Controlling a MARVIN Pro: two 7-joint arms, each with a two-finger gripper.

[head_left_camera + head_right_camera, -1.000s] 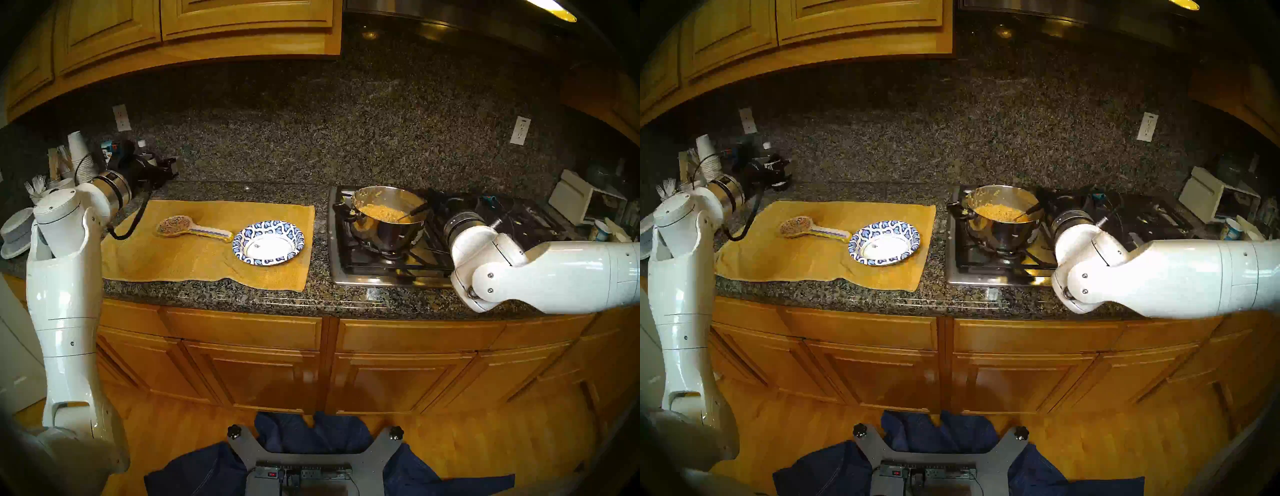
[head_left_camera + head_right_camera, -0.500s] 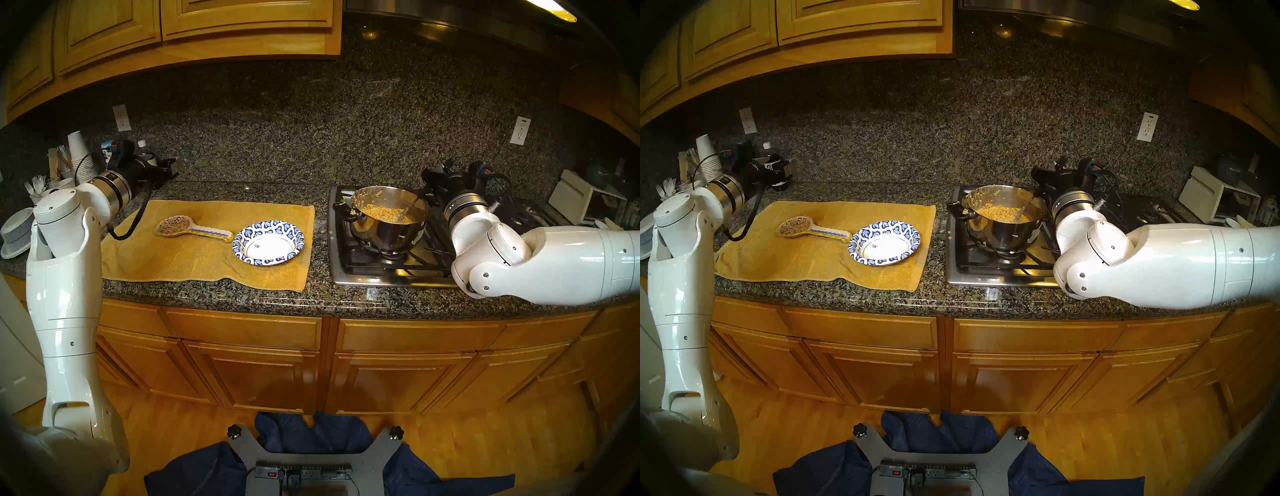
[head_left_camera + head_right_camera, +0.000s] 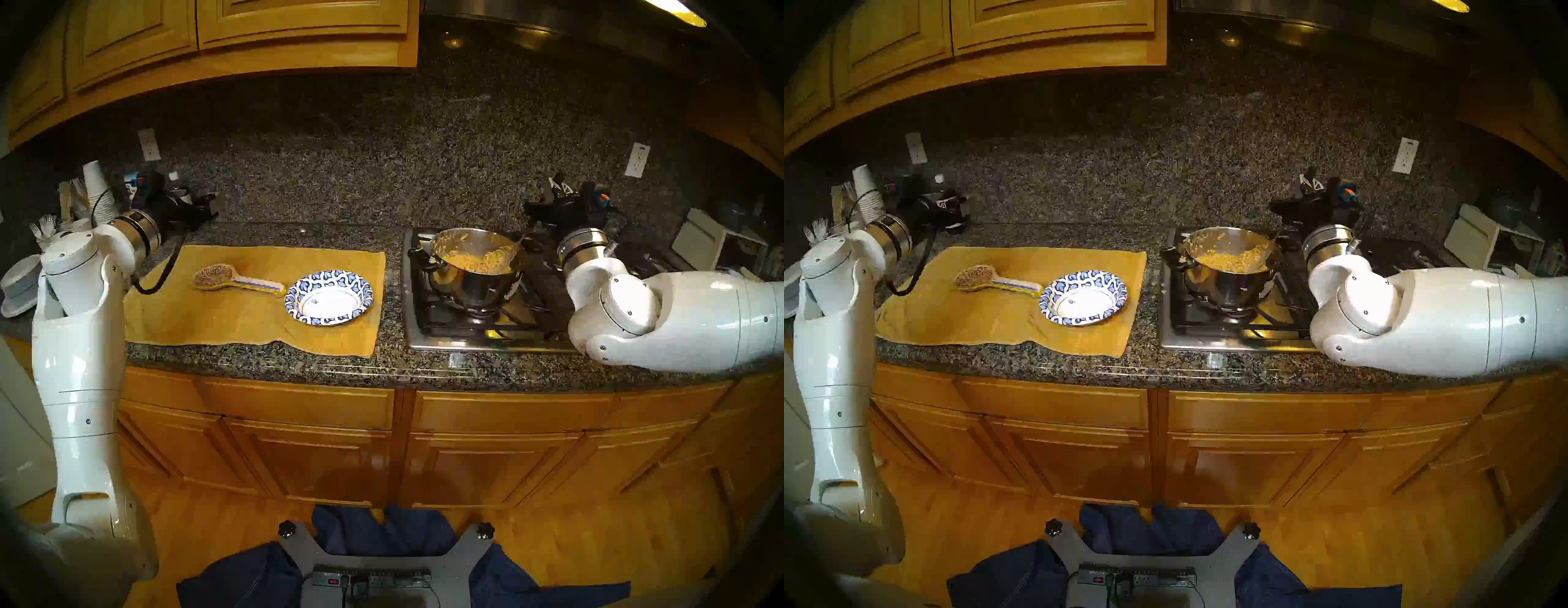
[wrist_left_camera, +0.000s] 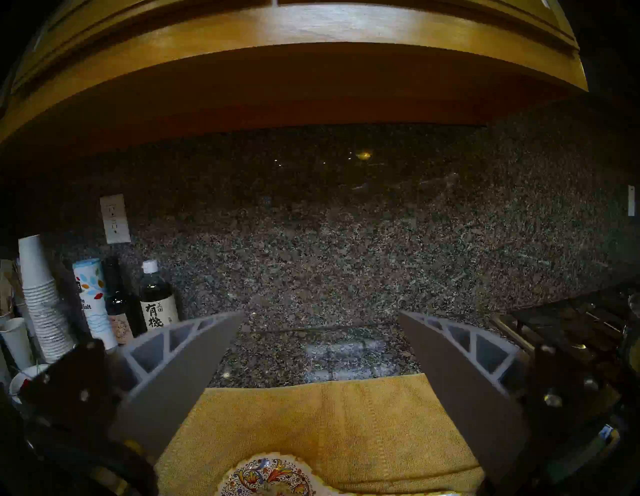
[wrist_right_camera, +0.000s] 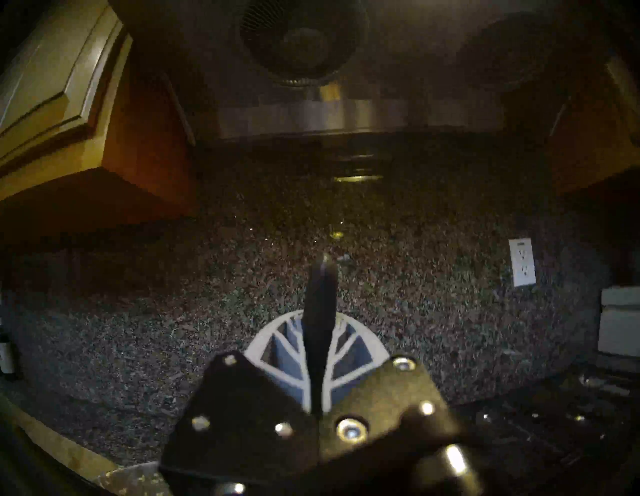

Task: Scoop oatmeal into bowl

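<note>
Kitchen surface (image 3: 297, 361) with stove (image 3: 445, 335) at right and yellow cloth (image 3: 203, 322) at left. Right jaws clenched on the dark handle of a spoon (image 5: 320, 311), raised behind the right rim of the steel pot (image 3: 475, 288) and tipped somewhat upward toward the speckled back wall. Lower end of the spoon slanting down and leftward from the right jaws into the pot. Oatmeal (image 3: 471, 260) in the pot, below and just left of the right jaws, heaped higher toward the spoon side, with smears on the inner wall. Bowl (image 3: 329, 297) on the right part of the cloth, well to the left of the right jaws and nearer the front edge, white centre bare, apart from the pot. Left jaws released, spread wide with nothing between, held level above the far left edge of the cloth. Painted spoon rest (image 3: 237, 280) below and just right of the left jaws, between these and the bowl. Bottles and stacked paper cups (image 4: 38, 298) to the left of the left jaws.
</note>
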